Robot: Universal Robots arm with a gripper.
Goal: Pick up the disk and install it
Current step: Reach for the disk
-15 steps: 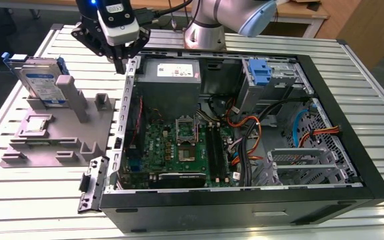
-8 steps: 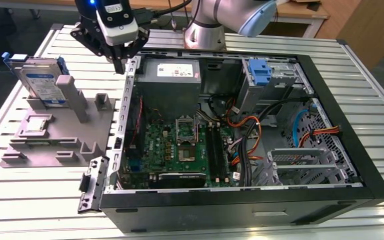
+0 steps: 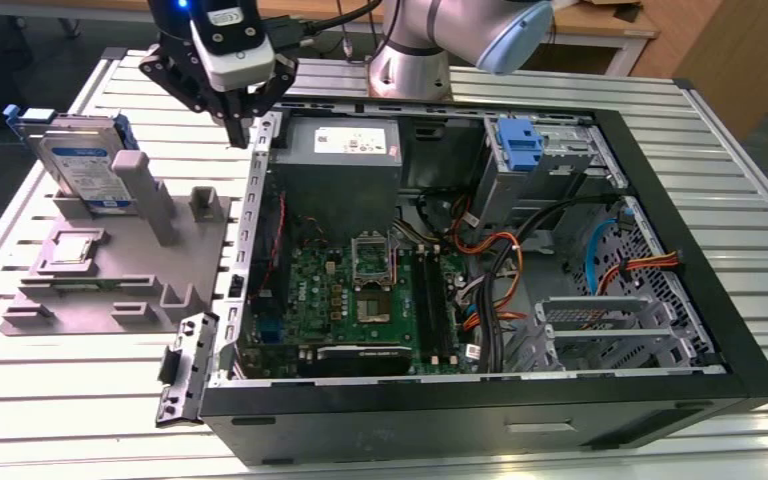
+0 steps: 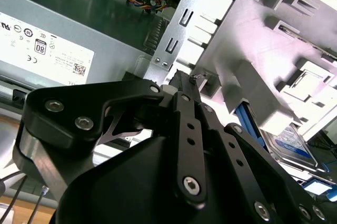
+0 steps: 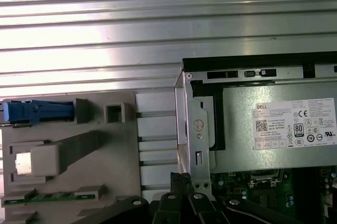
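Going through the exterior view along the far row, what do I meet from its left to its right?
disk → gripper → power supply → blue bracket

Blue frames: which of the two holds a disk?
The frame on the grey stand, wrapped around the silver disk; the other frame, inside the case, is bare.
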